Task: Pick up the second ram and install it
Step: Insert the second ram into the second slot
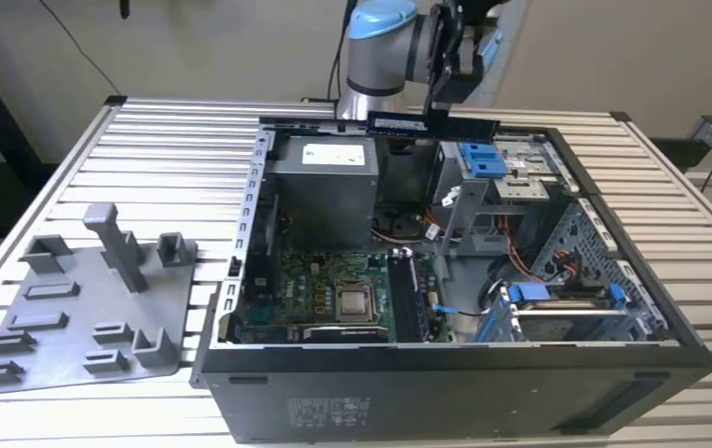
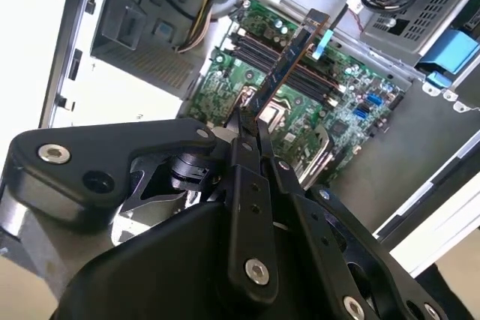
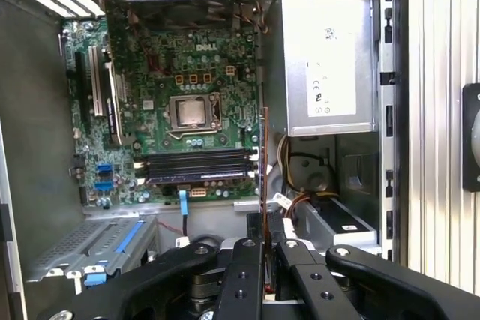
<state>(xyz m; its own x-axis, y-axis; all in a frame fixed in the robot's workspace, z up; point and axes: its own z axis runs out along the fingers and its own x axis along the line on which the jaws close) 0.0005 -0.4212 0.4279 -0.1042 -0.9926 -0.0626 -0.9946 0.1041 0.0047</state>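
The second ram (image 1: 396, 123) is a thin dark board held level above the far rim of the open computer case (image 1: 455, 373). My gripper (image 1: 438, 110) is shut on it from above. In the second wrist view the fingers (image 2: 241, 157) pinch the ram (image 2: 289, 58), which juts out over the green motherboard (image 2: 225, 88). The first wrist view shows the ram (image 3: 262, 155) edge-on as a thin line rising from my gripper (image 3: 266, 228), hanging high above the black memory slots (image 3: 199, 166) beside the processor socket (image 3: 192, 112).
A grey power-supply box (image 1: 325, 187) sits at the back of the case, and blue-tabbed drive bays (image 1: 486, 159) stand on the exterior view's right. A grey plastic tray with upright posts (image 1: 82, 317) lies on the slatted table (image 1: 181, 131) at the exterior view's left.
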